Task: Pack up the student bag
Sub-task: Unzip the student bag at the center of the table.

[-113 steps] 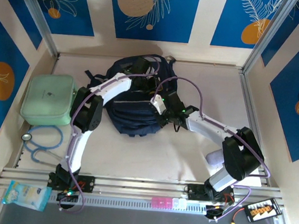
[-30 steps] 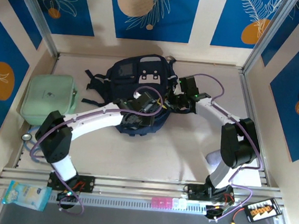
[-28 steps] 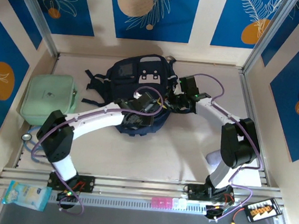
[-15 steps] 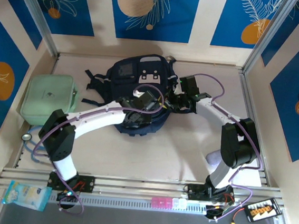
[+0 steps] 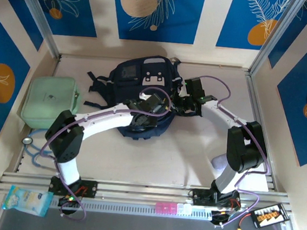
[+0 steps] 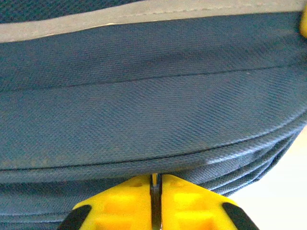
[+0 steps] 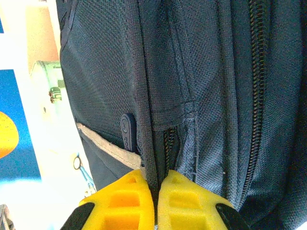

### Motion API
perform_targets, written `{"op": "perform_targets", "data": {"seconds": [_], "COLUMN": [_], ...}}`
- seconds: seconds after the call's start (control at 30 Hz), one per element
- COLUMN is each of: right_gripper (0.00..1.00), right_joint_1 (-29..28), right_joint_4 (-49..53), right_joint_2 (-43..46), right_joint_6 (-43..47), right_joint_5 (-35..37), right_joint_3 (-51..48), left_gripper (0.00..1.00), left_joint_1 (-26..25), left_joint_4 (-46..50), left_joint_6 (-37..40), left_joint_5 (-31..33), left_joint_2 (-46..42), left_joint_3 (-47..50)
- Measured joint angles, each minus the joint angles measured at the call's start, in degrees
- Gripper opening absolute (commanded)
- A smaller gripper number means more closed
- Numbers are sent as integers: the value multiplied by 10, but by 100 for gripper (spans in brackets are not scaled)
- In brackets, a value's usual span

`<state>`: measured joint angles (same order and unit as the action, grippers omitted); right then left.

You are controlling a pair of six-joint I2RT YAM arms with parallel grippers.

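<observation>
Both your pincers are clamped: left gripper (image 6: 154, 181) and right gripper (image 7: 156, 181) each pinch fabric of the student bag (image 5: 140, 77) near the middle of the table (image 5: 193, 151).

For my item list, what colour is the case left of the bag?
Pale mint green case, best in the top view.

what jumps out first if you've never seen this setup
The navy student bag lies in the middle. The right gripper is pinched shut on one of its seams, and the left gripper is shut against its near edge. A mint-green case sits off to the left.
</observation>
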<state>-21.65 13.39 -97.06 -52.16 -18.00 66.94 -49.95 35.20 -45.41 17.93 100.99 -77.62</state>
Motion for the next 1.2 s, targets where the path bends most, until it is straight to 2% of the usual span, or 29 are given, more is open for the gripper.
{"op": "perform_targets", "data": {"seconds": [0.23, 0.53, 0.57, 0.7, 0.8, 0.97, 1.2], "right_gripper": [0, 0, 4, 35, 46, 53, 53], "right_joint_1": [24, 89, 94, 104, 113, 119, 87], "right_joint_4": [10, 30, 31, 34, 34, 45, 49], "right_joint_2": [3, 7, 7, 10, 35, 131, 204], "right_joint_6": [22, 67, 70, 70, 61, 28, -75], "right_joint_5": [0, 0, -1, 0, 12, 46, 78], "right_joint_3": [-3, -3, -3, -6, -27, -79, -141], "left_gripper": [0, 0, 0, 0, 0, 0, 0], "left_joint_1": [14, 98, 104, 108, 105, 77, 42], "left_joint_4": [-32, -101, -110, -140, -151, -162, -185], "left_joint_6": [47, 132, 144, 172, 180, 186, 185], "left_joint_5": [-10, -80, -90, -141, -176, -219, -259], "left_joint_2": [-45, -133, -141, -149, -147, -132, -103], "left_joint_3": [50, 166, 174, 177, 174, 145, 123]}}
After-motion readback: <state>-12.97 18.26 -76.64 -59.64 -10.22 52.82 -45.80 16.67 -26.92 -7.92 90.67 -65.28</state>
